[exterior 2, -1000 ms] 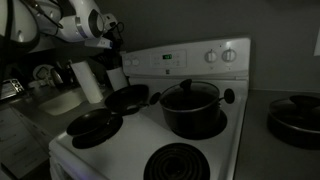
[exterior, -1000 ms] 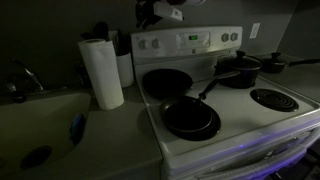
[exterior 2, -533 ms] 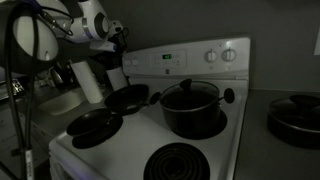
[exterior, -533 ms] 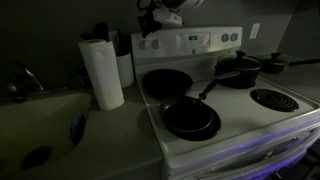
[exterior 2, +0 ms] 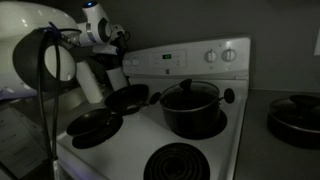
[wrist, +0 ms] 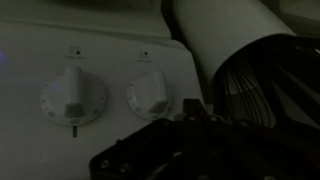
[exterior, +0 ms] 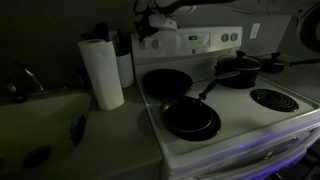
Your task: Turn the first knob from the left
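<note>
Two white knobs face the wrist view, the first knob (wrist: 72,100) near the left edge of the stove panel (wrist: 30,50) with bare panel around it, its neighbour (wrist: 150,97) just beside, while the fingers (wrist: 165,150) are a dark blur at the bottom edge, closed together.

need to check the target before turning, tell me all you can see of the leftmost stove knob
In the wrist view the knob is white, round, plastic-looking, with a raised bar grip standing near upright. It sits on the white stove panel, a small label above, a second knob beside it. Nothing touches it; the tool is lower.
</note>
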You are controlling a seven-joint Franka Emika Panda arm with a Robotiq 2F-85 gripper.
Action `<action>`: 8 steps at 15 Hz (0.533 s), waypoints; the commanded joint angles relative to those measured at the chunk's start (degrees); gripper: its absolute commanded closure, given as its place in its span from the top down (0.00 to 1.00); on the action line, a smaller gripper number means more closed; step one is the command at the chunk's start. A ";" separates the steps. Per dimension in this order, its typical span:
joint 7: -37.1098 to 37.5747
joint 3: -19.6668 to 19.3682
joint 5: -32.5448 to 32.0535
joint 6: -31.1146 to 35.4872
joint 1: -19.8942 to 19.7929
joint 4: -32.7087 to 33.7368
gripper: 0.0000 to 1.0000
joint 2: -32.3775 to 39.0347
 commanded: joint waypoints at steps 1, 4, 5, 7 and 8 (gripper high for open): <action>-2.04 0.10 -0.41 -2.31 0.44 6.76 0.00 4.13; -2.50 -0.70 -1.69 -2.48 0.99 8.50 0.00 5.14; -1.89 -1.33 -2.41 -2.93 1.21 8.77 0.00 5.20; -1.39 -2.19 -3.88 -3.30 1.60 9.31 0.00 5.34; -1.33 -2.66 -4.76 -3.38 1.81 9.63 0.00 5.47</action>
